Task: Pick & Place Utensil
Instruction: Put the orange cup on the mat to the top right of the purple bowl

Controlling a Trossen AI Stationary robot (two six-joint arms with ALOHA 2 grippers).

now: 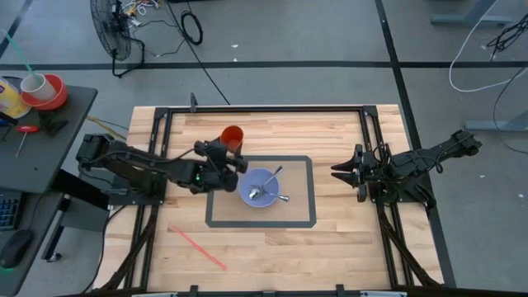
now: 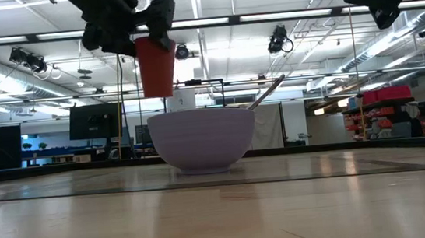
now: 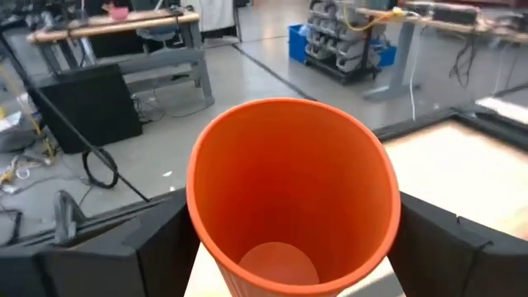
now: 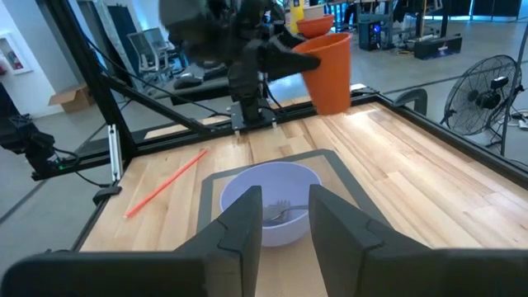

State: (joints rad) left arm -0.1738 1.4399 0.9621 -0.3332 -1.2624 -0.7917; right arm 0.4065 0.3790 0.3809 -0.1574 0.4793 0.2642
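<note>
My left gripper (image 1: 224, 157) is shut on an orange cup (image 1: 233, 135), which it carries above the table's far-left part, just beyond the lilac bowl (image 1: 261, 187). In the low view the cup (image 2: 156, 66) hangs well above the tabletop behind the bowl (image 2: 203, 139). The bowl stands inside a grey-bordered mat (image 1: 305, 221) and holds metal utensils (image 1: 266, 188); one handle (image 2: 266, 92) leans out over its rim. My right gripper (image 4: 285, 224) waits open at the table's right side, pointing at the bowl (image 4: 272, 206). My left gripper pinches the orange cup between its two fingers (image 3: 157, 243), one on each outer side of the wall (image 3: 210, 239), a little below the rim. The fingers come from the table's left, slanting down. The cup (image 4: 328, 68) is lifted clear, open end up, slightly tilted.
A red straw (image 1: 199, 247) lies on the wood near the near-left corner. A black frame (image 1: 264, 108) runs around the tabletop. Bare wood lies between the mat and the right arm (image 1: 412, 165). A fan (image 1: 113, 33) and cables are on the floor beyond.
</note>
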